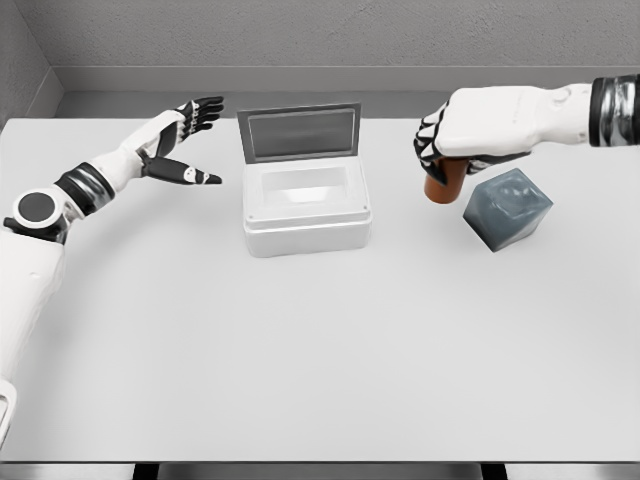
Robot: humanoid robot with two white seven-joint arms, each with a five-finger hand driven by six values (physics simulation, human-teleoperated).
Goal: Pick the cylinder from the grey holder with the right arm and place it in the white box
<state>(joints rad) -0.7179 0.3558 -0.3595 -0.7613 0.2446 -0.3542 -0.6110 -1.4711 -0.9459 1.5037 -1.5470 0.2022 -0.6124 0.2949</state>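
Observation:
A brown-orange cylinder (444, 181) hangs upright in my right hand (447, 150), whose fingers are curled around its top. It is lifted just left of the grey holder (508, 208), a tilted grey block on the table's right side. The white box (306, 207) stands in the middle with its lid (298, 132) raised at the back and its inside bare. My left hand (187, 140) hovers left of the box with fingers spread, holding nothing.
The white table (320, 360) stretches wide in front of the box. A grey wall runs along the back edge and the left side.

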